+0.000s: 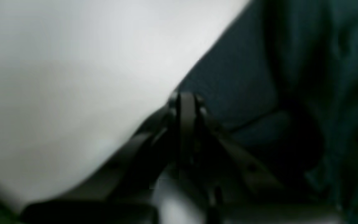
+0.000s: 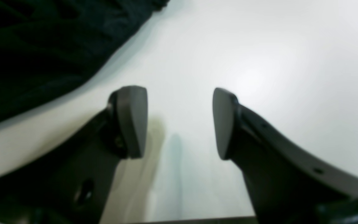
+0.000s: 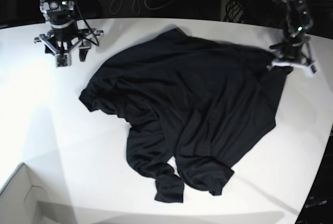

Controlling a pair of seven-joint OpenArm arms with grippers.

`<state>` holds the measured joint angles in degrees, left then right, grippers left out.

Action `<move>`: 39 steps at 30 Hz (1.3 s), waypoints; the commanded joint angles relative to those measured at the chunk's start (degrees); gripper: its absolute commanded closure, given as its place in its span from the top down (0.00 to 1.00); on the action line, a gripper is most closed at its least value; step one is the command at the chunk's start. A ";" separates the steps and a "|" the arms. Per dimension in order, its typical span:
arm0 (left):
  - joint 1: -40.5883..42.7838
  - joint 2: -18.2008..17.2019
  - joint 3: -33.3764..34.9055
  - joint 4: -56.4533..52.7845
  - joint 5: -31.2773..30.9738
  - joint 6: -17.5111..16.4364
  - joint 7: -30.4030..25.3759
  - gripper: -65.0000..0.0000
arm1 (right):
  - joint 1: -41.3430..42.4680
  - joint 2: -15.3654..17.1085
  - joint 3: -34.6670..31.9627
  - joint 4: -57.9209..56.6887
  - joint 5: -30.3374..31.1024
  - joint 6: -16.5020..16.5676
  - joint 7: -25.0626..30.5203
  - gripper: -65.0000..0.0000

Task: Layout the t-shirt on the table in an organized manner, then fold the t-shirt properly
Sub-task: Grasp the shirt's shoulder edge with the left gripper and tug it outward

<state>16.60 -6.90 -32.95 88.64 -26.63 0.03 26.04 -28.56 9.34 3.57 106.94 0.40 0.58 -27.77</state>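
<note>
While the black t-shirt [image 3: 182, 114] lies crumpled across the middle of the white table [image 3: 41, 130], we see our left gripper [image 3: 285, 62] pinched together on the garment's edge at roughly two o'clock in the base view; the left wrist view shows the jaws drawn tight with dark cloth at their tips, the t-shirt [image 1: 275, 77] running off to three o'clock and bare table [image 1: 73, 77] to nine. Our right gripper [image 2: 179, 123] stands with jaws apart and holds nothing, over bare table [image 2: 259, 77], the t-shirt [image 2: 42, 46] lying off at ten o'clock in its own view; from the base camera that right gripper [image 3: 62, 57] sits at ten o'clock, near the cloth but apart from it. We judge the shirt's long axis to run from two o'clock down to seven, where a sleeve or hem is bunched. Open table lies at nine and at four; the curved edge is close behind the left gripper, and a cardboard box [image 3: 21, 198] corner sits at eight.
</note>
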 commanded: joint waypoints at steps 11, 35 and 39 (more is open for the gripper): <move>3.22 2.46 -11.58 11.01 -0.40 -0.34 -1.47 0.00 | -0.06 0.11 -0.19 1.06 0.08 -0.18 1.26 0.52; -3.55 4.83 -16.68 10.92 -0.31 -0.34 7.50 0.05 | 1.08 -2.09 -1.42 1.06 0.17 5.09 0.91 0.52; -4.07 5.27 -16.68 13.56 -0.31 -0.34 9.52 0.30 | 1.08 -2.09 -1.24 1.06 0.17 5.00 1.00 0.52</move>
<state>12.53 -1.08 -49.43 101.34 -26.89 -0.21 36.23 -27.49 6.94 2.04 106.96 0.62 5.74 -28.08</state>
